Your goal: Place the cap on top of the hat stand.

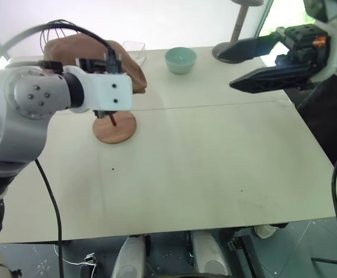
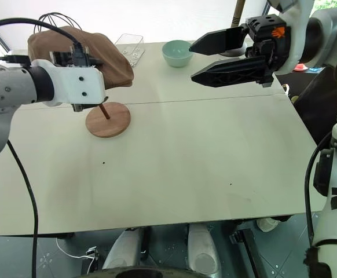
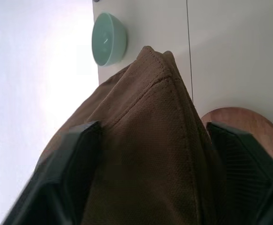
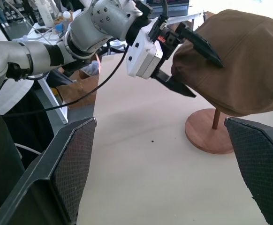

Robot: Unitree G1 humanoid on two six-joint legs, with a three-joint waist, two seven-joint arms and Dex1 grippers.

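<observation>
On the pale surface (image 2: 215,162), far left, the cap (image 4: 239,61) drapes over the hat stand (image 4: 210,136). Left jaws (image 4: 195,70) straddle its near side, half-spread; whether they grip is unclear. Right jaws (image 2: 206,58) hang wide, well apart.

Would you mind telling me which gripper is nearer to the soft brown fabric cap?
Left. The left gripper has its fingers either side of the cap; the right gripper, open, hangs well off beside the pale green bowl.

I see the brown cap (image 4: 239,61) draped over the hat stand (image 4: 210,133); its slanted rod and round wooden base remain visible.
</observation>
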